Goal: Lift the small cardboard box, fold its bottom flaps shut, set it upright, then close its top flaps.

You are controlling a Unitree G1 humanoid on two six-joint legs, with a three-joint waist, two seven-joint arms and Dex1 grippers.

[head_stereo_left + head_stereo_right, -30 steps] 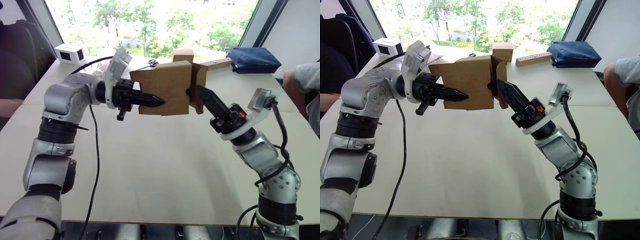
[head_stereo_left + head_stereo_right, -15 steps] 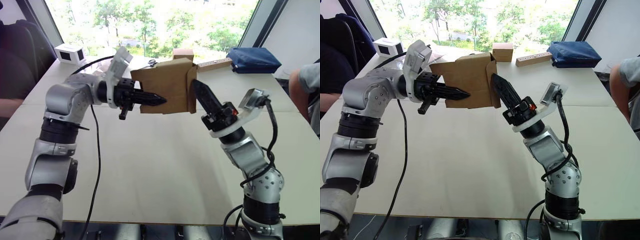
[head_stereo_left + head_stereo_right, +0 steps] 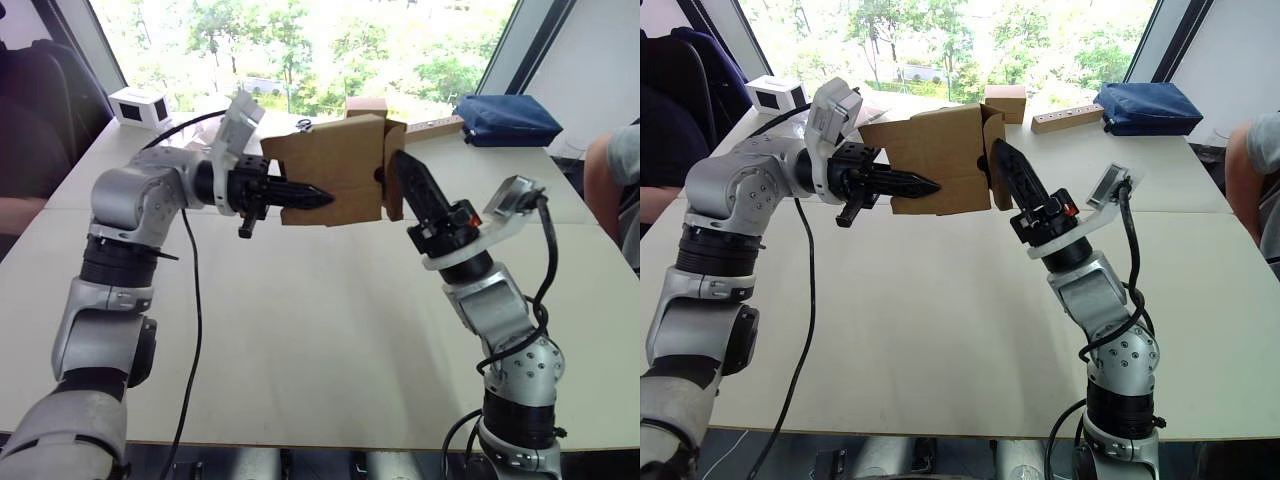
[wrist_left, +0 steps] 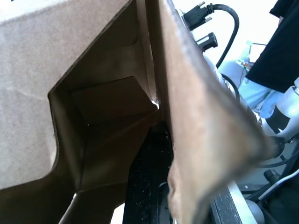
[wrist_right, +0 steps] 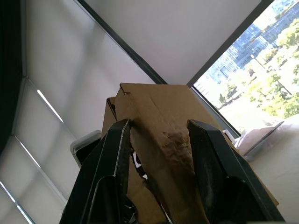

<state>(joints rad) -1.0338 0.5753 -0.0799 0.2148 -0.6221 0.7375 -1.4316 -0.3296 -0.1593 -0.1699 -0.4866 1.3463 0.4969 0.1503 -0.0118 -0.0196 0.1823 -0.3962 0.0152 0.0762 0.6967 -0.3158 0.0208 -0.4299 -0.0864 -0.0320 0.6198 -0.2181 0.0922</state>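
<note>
While the box hangs off the table, notes as follows.

Box position: small cardboard box [image 3: 335,172] is in the air, upper centre of the left eye frame, above the white table [image 3: 330,330], between my two arms.

Left gripper: left gripper [image 3: 318,198] is pinching a box wall, black fingers pressed together over the brown face.

Right gripper: right gripper [image 5: 159,154] is spread, fingers astride a cardboard panel at the box's right end. I judge this to be one of the bottom flaps [image 3: 394,182], but can't confirm it.

Risk, slip: only the left pinch carries the box. If the right pushes the flap hard, the box may pivot or pull free.

Risk, crush: thin board could buckle rather than fold on its crease if pressed off-line.

Hidden: top flaps not distinguishable. Whether the right fingers touch the panel is unclear. Flap tabs unreadable.

Background: blockier brown box [image 3: 366,104] and white box [image 3: 138,104] sit far back on the table.
</note>
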